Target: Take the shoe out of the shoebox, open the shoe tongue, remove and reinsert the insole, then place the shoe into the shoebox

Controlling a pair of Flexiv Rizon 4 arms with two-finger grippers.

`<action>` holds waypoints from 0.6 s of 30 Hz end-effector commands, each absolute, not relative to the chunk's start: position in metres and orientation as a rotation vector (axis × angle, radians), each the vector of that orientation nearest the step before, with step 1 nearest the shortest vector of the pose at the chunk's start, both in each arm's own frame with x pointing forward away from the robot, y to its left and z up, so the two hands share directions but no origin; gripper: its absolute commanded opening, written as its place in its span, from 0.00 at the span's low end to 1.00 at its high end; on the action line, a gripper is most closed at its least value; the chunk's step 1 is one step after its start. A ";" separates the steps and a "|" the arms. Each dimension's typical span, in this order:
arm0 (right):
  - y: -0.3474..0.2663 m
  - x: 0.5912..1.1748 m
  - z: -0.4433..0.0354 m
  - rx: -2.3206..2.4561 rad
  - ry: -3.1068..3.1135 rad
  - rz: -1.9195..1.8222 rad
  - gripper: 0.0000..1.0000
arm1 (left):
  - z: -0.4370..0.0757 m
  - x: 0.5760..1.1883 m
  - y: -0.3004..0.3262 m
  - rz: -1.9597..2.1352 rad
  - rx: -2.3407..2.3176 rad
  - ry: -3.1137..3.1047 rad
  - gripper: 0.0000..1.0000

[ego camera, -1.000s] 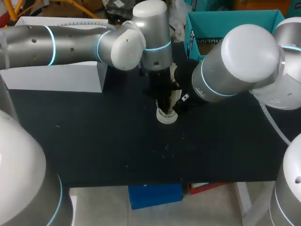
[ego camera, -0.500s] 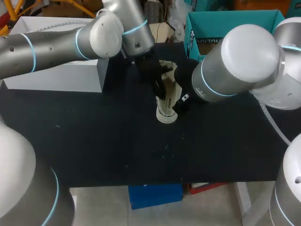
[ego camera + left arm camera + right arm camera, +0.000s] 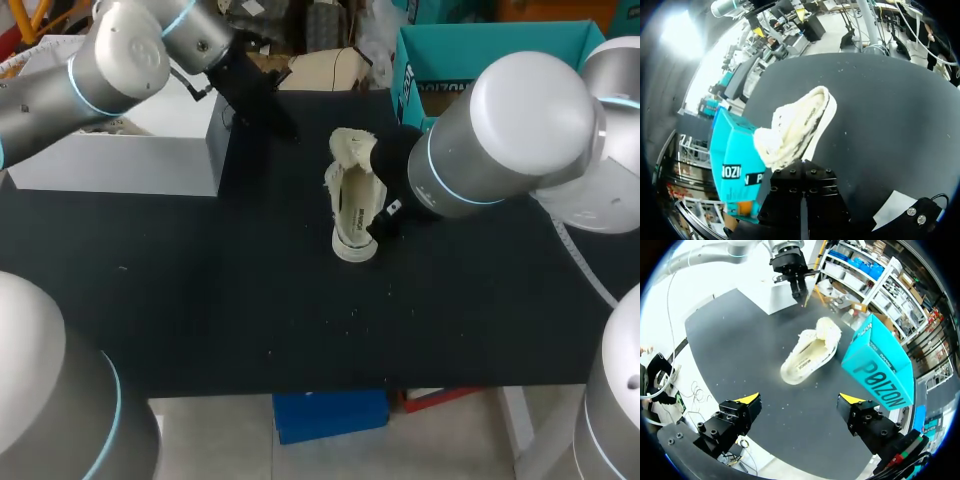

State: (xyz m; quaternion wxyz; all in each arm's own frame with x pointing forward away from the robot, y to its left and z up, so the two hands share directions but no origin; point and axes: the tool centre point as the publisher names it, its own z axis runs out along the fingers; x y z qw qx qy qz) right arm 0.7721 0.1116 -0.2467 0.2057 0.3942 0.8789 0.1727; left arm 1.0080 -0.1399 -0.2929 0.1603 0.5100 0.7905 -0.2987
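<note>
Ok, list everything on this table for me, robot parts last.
shoe: one, cream, middle of the table, not gripped
shoebox: one, teal, far right part of the table, top open
box: one, white, far left part of the table
table: one, black top, under all of it
left arm: one, silver, over the white box's far corner, jaws shut
right arm: one, silver, above the shoe's right side, jaws wide open, shoe ahead of them

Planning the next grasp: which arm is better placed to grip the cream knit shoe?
Probably right: the right gripper is open and hangs over the cream knit shoe; the left gripper is shut, beside the white box.
</note>
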 end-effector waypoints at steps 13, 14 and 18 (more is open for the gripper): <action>0.111 0.772 -0.248 1.099 2.450 0.485 1.00 | -0.317 1.090 -0.178 -0.773 1.426 2.397 0.00; 0.111 0.772 -0.248 1.099 2.450 0.485 1.00 | -0.319 1.093 -0.182 -0.783 1.423 2.396 0.00; 0.111 0.772 -0.248 1.099 2.450 0.485 1.00 | -0.326 1.089 -0.203 -0.814 1.455 2.389 0.00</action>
